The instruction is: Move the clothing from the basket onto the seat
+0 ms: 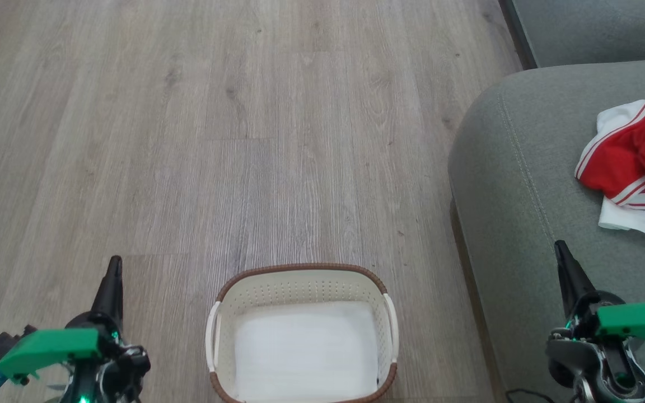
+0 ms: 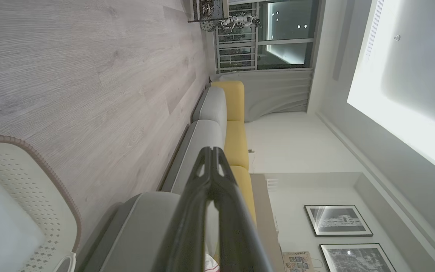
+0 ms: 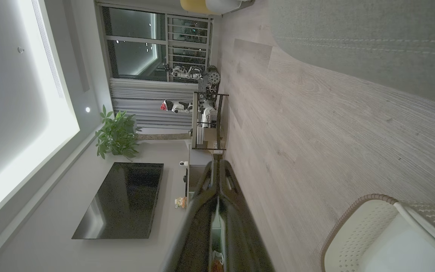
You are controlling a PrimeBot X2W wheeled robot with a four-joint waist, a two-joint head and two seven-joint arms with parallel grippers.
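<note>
While both are pressed together, left fingers [image 1: 111, 288] and right fingers [image 1: 570, 274] hold nothing.

Basket [image 1: 300, 267]: on the floor [image 1: 188, 140], directly before the robot. Seat [image 1: 524, 168]: right of the basket and apart from it, with the clothing [image 1: 633, 162] lying on it, farther right and farther back than the basket. Left gripper [image 1: 115, 264]: left of the basket, above the floor; right gripper [image 1: 560, 246]: right of the basket, above the seat.

The head view is bright, even and sharp, with a soft shadow on the floor [image 1: 244, 168] beside the seat [image 1: 513, 168]. Both wrist views are dimmer and bent at the edges; the ceiling light panel [image 2: 410, 75] glares white and the window [image 2: 285, 22] is dark
</note>
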